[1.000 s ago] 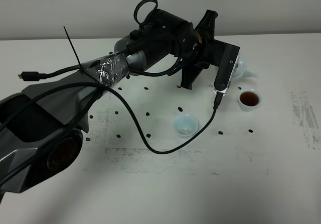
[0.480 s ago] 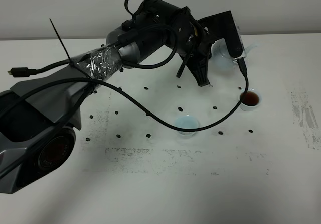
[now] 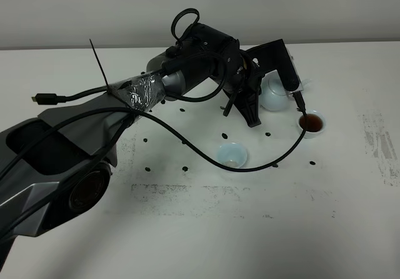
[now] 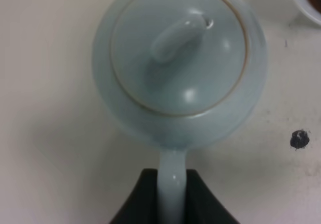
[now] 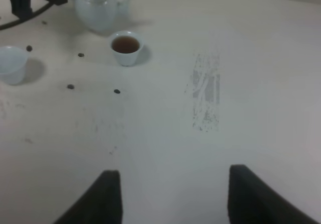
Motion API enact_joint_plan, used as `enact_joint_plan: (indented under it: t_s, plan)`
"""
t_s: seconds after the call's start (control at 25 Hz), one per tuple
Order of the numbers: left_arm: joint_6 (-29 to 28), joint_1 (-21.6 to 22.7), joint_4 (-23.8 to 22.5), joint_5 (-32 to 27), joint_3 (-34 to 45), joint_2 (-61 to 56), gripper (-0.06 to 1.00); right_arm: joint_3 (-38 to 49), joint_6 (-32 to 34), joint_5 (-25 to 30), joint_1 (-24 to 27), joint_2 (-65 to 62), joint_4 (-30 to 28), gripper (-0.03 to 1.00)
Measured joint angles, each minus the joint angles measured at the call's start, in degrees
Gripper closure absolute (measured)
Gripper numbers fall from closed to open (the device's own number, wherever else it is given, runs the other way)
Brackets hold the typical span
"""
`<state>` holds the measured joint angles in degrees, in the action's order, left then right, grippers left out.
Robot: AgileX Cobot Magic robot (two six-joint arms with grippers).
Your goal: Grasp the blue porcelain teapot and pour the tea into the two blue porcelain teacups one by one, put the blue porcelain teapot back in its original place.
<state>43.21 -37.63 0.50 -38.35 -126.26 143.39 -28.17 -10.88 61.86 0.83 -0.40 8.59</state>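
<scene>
The blue porcelain teapot (image 3: pixel 276 96) stands upright at the back right of the table, lid on, at or just above the surface. My left gripper (image 3: pixel 261 95) is shut on its loop handle. In the left wrist view the dark fingers (image 4: pixel 143 204) clamp the handle below the teapot (image 4: pixel 178 63). One blue teacup (image 3: pixel 310 123) holds dark tea, just right of the teapot. The other teacup (image 3: pixel 232 155) stands nearer the front and looks pale inside. My right gripper (image 5: pixel 170 199) is open and empty, well away from the teapot (image 5: pixel 98 8) and both cups (image 5: pixel 125 46) (image 5: pixel 11 64).
A black cable (image 3: pixel 187 172) loops from the left arm across the table, past the near teacup. Small dark spots (image 3: pixel 184 142) mark the white table. A scuffed patch (image 3: pixel 378 144) lies at the right side.
My left gripper carried the teapot up and back from beside the filled cup, then brought it down upright just left of that cup. The cable swung along.
</scene>
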Motion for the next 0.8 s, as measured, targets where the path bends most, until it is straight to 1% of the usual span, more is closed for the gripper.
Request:
enact_joint_plan:
  t_s: [0.28,0.48,0.64,0.8]
  plan:
    - [-0.08,0.00,0.23,0.39,0.00,0.21,0.88,0.00,0.00,0.00,0.00,0.00,0.00,0.51]
    - [-0.45,0.00,0.27,-4.36,0.00,-1.67,0.88,0.00,0.00,0.00,0.00,0.00,0.00,0.51]
    - [-2.60,0.27,0.27,-5.50,0.00,-5.07,0.88,0.00,0.00,0.00,0.00,0.00,0.00,0.51]
    - [-3.32,1.53,0.41,-6.96,0.00,-8.23,0.88,0.00,0.00,0.00,0.00,0.00,0.00,0.51]
